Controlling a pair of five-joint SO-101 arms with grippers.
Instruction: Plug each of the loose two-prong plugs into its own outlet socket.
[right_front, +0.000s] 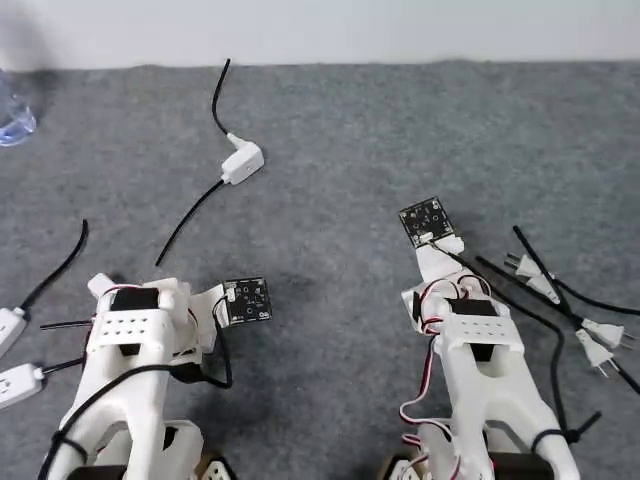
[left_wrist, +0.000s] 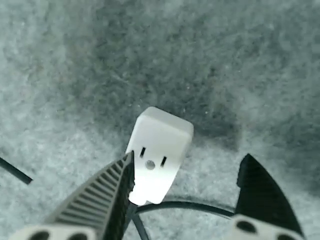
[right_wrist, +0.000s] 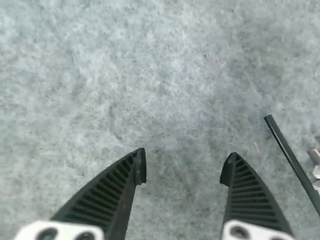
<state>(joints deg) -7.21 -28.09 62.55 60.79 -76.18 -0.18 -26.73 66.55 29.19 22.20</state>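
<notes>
Left wrist view: the left hand (left_wrist: 189, 159) is spread wide, one finger seemingly touching a white socket (left_wrist: 159, 150) on the grey tabletop (left_wrist: 225, 60). The right hand (right_wrist: 184, 159) is only partly open. Loose plugs (right_front: 603, 333) lie near the tabletop's right edge.

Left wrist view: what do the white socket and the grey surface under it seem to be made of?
Socket: probably moulded plastic, smooth matt white, with rounded edges and cleanly cut slots.
Surface: looks like felt or short-pile carpet, grey and fuzzy with visible fibres; which of the two is hard to tell.
</notes>
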